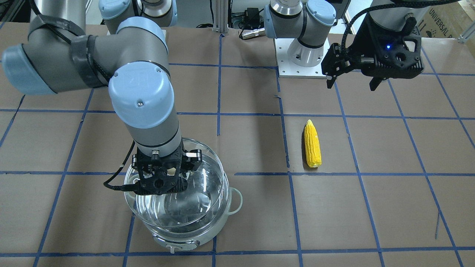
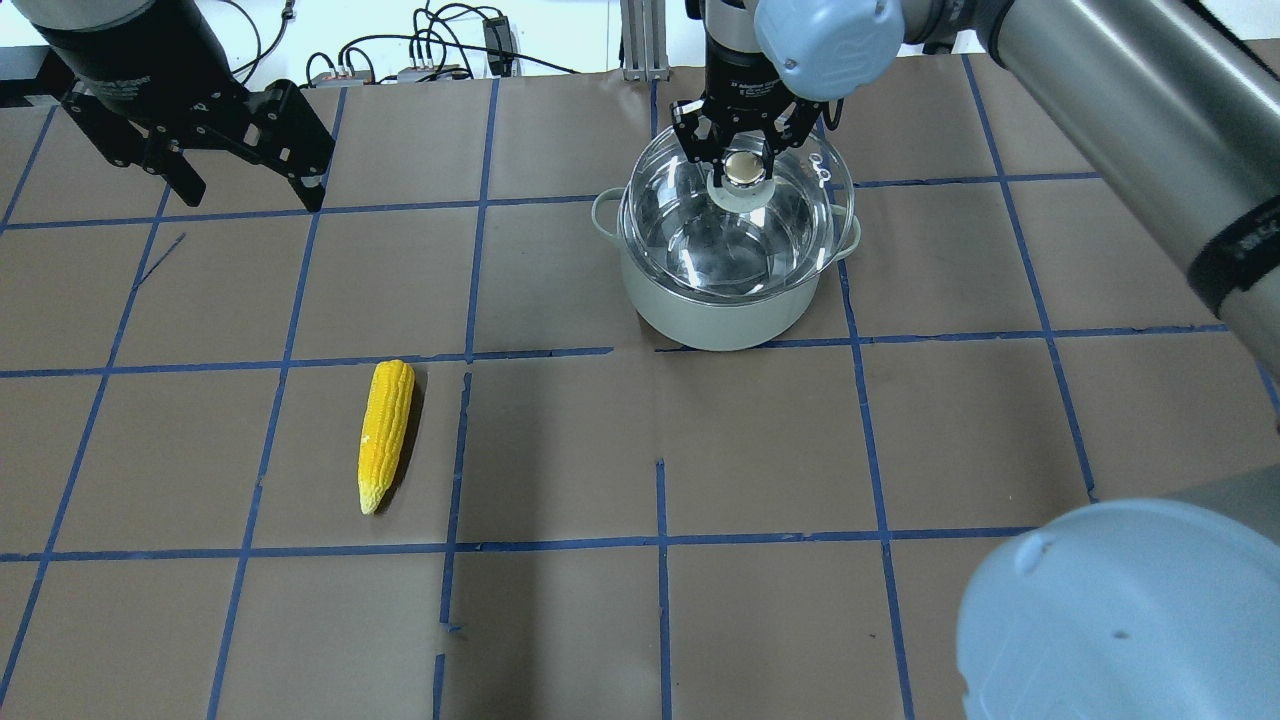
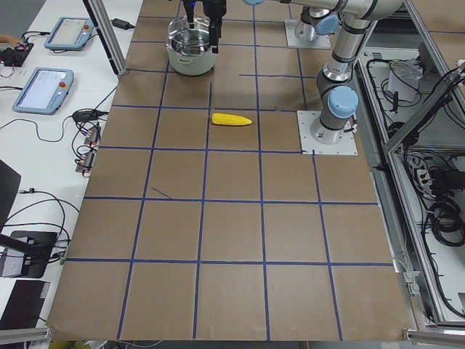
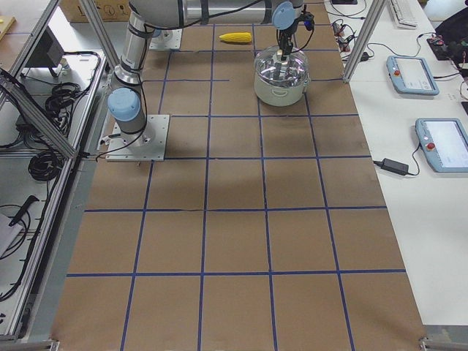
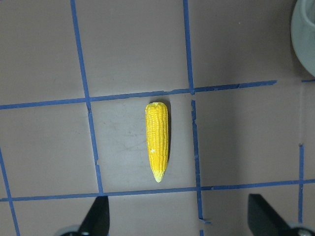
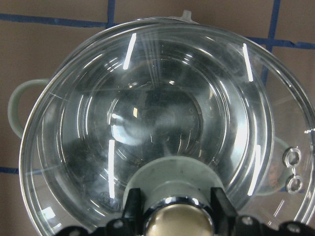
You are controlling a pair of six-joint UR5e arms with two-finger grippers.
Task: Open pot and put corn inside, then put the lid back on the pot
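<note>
Up at 1 o'clock on the table (image 2: 560,450), right jaws clamp the knob (image 2: 741,168) of the slick, breakable-looking glass lid (image 2: 700,235) over the pot (image 2: 720,320), its only handhold, left jaws hanging open, corn (image 2: 386,432) at pot's 8 o'clock.

A robotics lab: teach pendants (image 4: 412,74), cable bundles (image 3: 442,218), taped-grid table (image 4: 234,241).

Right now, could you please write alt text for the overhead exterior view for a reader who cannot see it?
The right gripper clamps the knob of the glass lid, holding it slightly off-centre over the pale pot. The corn lies on the brown table to the left, and the open left gripper hangs at the far left corner.
</note>
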